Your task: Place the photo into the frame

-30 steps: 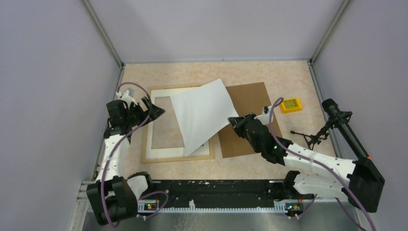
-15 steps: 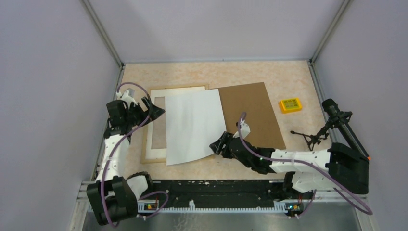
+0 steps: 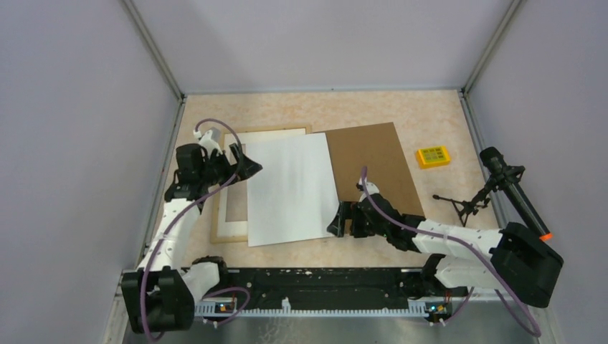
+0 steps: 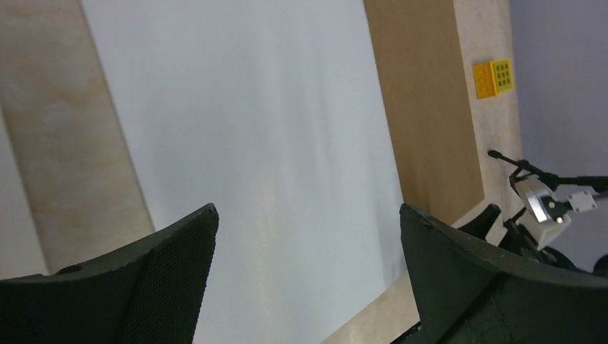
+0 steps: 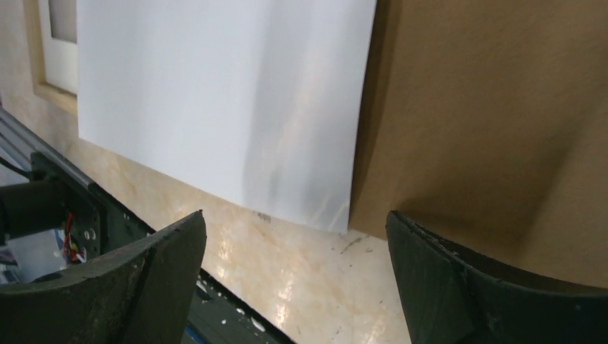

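The photo (image 3: 290,188) lies flat with its white back up; no print shows. It covers the right part of the light wood frame (image 3: 229,237) and the white mat (image 3: 235,227), and its near edge overhangs the frame onto the table. My left gripper (image 3: 241,159) hovers open over the photo's left edge, and the photo (image 4: 251,143) fills its view. My right gripper (image 3: 343,221) stands open and empty just off the photo's near right corner (image 5: 337,215). The frame (image 5: 50,93) shows at the far left of the right wrist view.
The brown backing board (image 3: 373,165) lies to the right of the photo, its left edge under it. A yellow block (image 3: 434,155) sits at the right. A black stand (image 3: 495,190) lies near the right wall. Enclosure walls ring the table.
The right gripper opened and let go of the photo, which dropped flat, white side up, over the frame. The right arm pulled toward the near edge. The left gripper moved right over the photo's edge.
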Action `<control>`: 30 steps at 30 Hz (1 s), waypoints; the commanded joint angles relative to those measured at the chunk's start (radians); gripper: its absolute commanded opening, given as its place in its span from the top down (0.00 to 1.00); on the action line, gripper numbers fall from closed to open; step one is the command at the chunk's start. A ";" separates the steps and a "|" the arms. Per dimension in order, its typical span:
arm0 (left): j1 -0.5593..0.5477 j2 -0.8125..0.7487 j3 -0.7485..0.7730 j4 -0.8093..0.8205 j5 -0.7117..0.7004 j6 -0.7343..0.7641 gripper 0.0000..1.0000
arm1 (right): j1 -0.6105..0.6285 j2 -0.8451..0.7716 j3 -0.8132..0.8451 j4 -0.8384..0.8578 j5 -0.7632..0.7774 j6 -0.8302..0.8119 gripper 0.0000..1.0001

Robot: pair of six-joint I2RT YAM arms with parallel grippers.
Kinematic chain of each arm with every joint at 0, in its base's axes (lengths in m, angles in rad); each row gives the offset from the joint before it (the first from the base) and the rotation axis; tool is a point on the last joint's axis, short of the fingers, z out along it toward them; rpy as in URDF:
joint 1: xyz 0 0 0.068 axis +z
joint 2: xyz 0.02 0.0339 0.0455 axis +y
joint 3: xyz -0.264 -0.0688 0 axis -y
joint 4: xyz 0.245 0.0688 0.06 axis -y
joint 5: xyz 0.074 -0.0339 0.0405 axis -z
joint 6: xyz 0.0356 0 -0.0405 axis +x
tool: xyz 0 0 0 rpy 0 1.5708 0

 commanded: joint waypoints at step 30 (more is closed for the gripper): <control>-0.296 0.175 0.405 0.108 -0.185 0.117 0.01 | -0.440 0.633 0.246 0.548 -0.750 0.024 0.96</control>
